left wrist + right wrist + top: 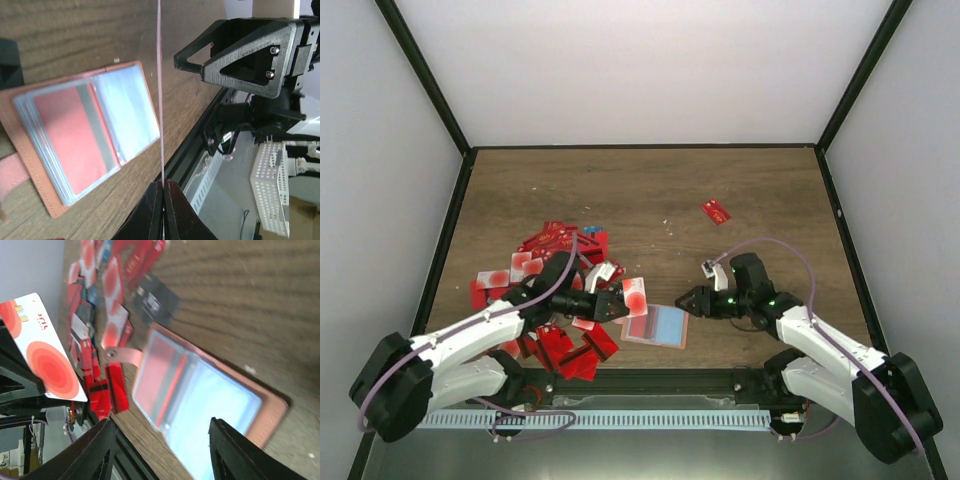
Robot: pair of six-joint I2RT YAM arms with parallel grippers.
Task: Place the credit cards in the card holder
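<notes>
While loose credit cards (545, 250) lie heaped at the left of the wooden table (650, 190), the left gripper (623, 303) is pinched tight on one stiff, glossy pale card (636, 294), held face up. The card holder (658, 326) lies flat and open just beyond its tips, clear sleeves up, long axis left-to-right; the right gripper (690, 300) hovers half-spread and empty at its far edge

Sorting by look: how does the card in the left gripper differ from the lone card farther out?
The gripped card is pale with red circles; the lone card is mostly red. The gripped card is pinched in the left gripper; the lone card lies flat on the table. Both are small rectangles.
</notes>
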